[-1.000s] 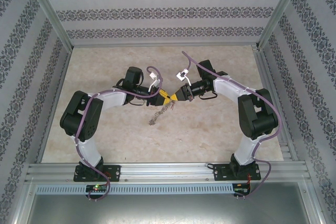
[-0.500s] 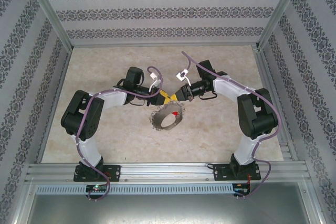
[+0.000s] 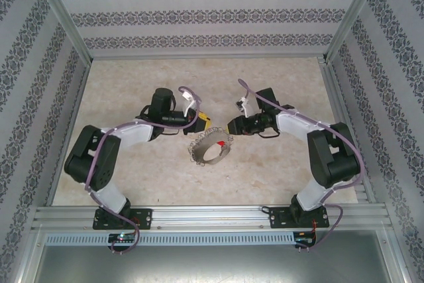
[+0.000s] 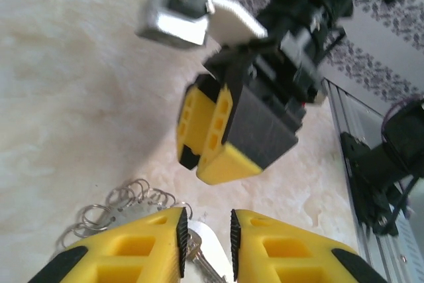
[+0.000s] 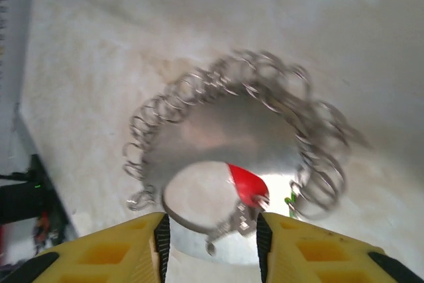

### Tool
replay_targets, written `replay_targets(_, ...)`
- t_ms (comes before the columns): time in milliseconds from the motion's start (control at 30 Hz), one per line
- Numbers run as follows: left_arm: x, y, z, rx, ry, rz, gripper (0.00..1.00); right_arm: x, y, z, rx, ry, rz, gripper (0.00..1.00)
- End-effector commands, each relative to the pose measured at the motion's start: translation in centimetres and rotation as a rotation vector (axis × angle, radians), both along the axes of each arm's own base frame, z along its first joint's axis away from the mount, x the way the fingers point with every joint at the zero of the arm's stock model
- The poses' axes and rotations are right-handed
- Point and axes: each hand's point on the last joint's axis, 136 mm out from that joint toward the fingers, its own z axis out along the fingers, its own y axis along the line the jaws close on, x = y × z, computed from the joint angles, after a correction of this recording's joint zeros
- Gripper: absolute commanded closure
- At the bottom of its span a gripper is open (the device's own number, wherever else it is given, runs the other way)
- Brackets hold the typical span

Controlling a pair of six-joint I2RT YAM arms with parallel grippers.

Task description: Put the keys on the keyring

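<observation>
1. Jaws first: my left gripper point(image 4: 205, 240) has only a narrow gap and seems to be pinching nothing. My right gripper point(image 5: 211, 230) is spread wider and is empty.
2. Between them on the table lies the big thin silver-grey metal hoop point(image 5: 199, 130) fringed with little rings. The tiny red-headed key point(image 5: 246, 183) sits against its inner rim, can't tell if it's threaded on.
3. My guess: light, stiff, jangly, slippery. I'd pinch a bare stretch of rim, and take the key by its plastic head.
4. The pale marbled tabletop point(image 3: 132, 164) looks smooth, so things probably skate. Patterned walls point(image 3: 212, 11) box it in.
</observation>
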Motion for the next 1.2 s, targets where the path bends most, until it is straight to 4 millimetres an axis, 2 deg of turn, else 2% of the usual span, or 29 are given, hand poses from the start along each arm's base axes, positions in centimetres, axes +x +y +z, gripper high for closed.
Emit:
replay_targets(0, 0.8, 1.2, 3.8, -0.031, -0.106, 0.126, 0.71, 0.1, -1.6, -0.8, -0.094, 0.019, -0.160, 0.55)
replay_targets(167, 2.1, 3.3, 4.5, 0.000, -0.130, 0.312, 0.67, -0.5, -1.0, -3.0, -0.127, 0.064, -0.158, 0.55)
replay_targets(267, 1.8, 3.7, 5.9, -0.028, -0.141, 0.344, 0.67, -0.8, 0.2, -4.4, -0.136, 0.089, -0.138, 0.57)
replay_targets(333, 1.5, 4.0, 6.8, -0.037, -0.152, 0.361, 0.61, -0.9, 0.7, -5.2, -0.144, 0.100, -0.128, 0.58)
replay_targets(367, 1.6, 4.2, 7.0, -0.030, -0.149, 0.371, 0.56, -1.0, 0.7, -5.6, -0.155, 0.101, -0.129, 0.58)
replay_targets(567, 1.6, 4.0, 6.6, 0.002, -0.122, 0.355, 0.49, -0.9, 0.4, -6.1, -0.183, 0.102, -0.129, 0.63)
replay_targets(667, 2.0, 4.3, 6.5, 0.004, -0.127, 0.387, 0.49, -1.0, 0.1, -6.1, -0.204, 0.099, -0.126, 0.70)
replay_targets(767, 1.8, 4.7, 7.5, -0.010, -0.159, 0.405, 0.49, -1.1, -0.3, -6.0, -0.218, 0.091, -0.130, 0.84)
replay_targets(833, 1.8, 5.2, 8.1, -0.019, -0.175, 0.437, 0.40, -1.1, -0.1, -5.8, -0.214, 0.088, -0.119, 0.96)
replay_targets(867, 2.0, 5.6, 8.3, -0.023, -0.173, 0.473, 0.33, -1.1, -0.1, -5.6, -0.210, 0.084, -0.114, 1.00)
replay_targets(900, 2.3, 6.1, 8.3, -0.030, -0.173, 0.509, 0.24, -0.9, 0.0, -5.2, -0.206, 0.075, -0.111, 1.00)
replay_targets(933, 2.4, 6.4, 8.2, -0.041, -0.169, 0.529, 0.05, -0.9, 0.1, -4.7, -0.200, 0.068, -0.105, 1.00)
replay_targets(967, 2.4, 6.5, 8.3, -0.058, -0.166, 0.539, 0.00, -0.9, 0.3, -4.1, -0.193, 0.060, -0.095, 1.00)
replay_targets(1033, 2.2, 6.1, 7.8, -0.058, -0.143, 0.513, 0.00, -0.8, 0.7, -2.3, -0.185, 0.028, -0.073, 1.00)
replay_targets(1167, 1.6, 4.1, 6.0, -0.008, -0.061, 0.373, 0.00, -1.2, 1.7, 0.9, -0.230, -0.041, -0.003, 1.00)
